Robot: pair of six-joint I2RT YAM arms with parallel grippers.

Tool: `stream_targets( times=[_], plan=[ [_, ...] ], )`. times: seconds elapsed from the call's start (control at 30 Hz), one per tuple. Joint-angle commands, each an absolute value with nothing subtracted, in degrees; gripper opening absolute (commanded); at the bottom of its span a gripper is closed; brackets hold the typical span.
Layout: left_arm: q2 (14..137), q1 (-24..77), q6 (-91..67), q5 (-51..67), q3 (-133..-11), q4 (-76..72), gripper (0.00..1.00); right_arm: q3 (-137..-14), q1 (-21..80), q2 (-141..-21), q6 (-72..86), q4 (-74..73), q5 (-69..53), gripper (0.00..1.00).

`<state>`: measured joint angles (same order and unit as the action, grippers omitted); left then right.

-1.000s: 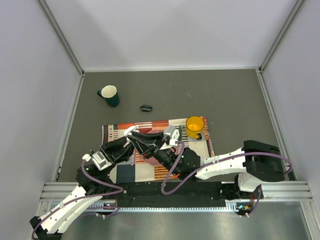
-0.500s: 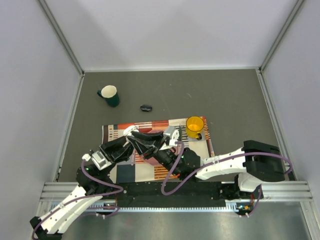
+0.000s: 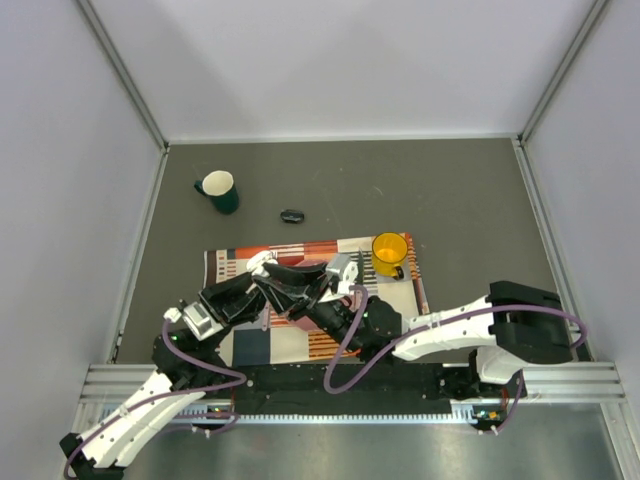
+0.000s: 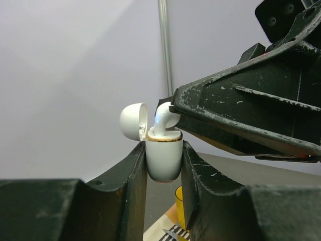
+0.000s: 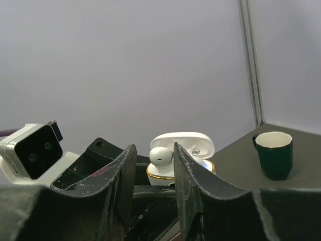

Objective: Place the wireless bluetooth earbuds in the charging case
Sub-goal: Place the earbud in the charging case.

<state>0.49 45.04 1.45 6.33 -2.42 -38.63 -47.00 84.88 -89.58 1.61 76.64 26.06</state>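
One earbud (image 5: 161,156) is pinched in the right gripper (image 5: 154,159), its stem entering the charging case (image 4: 163,160). The case, lid open, is clamped upright in the left gripper (image 4: 163,146), above the patterned cloth (image 3: 228,268).

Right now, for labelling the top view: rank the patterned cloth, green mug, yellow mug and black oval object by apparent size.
1. patterned cloth
2. green mug and yellow mug, too alike to rank
3. black oval object, smallest
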Motion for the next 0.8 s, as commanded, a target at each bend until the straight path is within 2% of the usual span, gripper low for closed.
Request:
stream_targets(
  times=[0.0,0.57,0.77],
  plan=[
    [-2.8,45.0,1.0,6.2,-2.9,-42.6,0.0,-47.7,85.7,-86.3,0.5,81.5,25.2,0.36],
    [-2.8,45.0,1.5,5.1,-2.6,-42.4,0.0,-47.5,85.8,-82.7,0.4,80.7,24.8,0.4],
    [-3.0,45.0,1.7,4.9,-3.0,-41.1,0.0,-46.8,85.7,-81.0,-2.6,81.5,27.2,0.52]
  ],
)
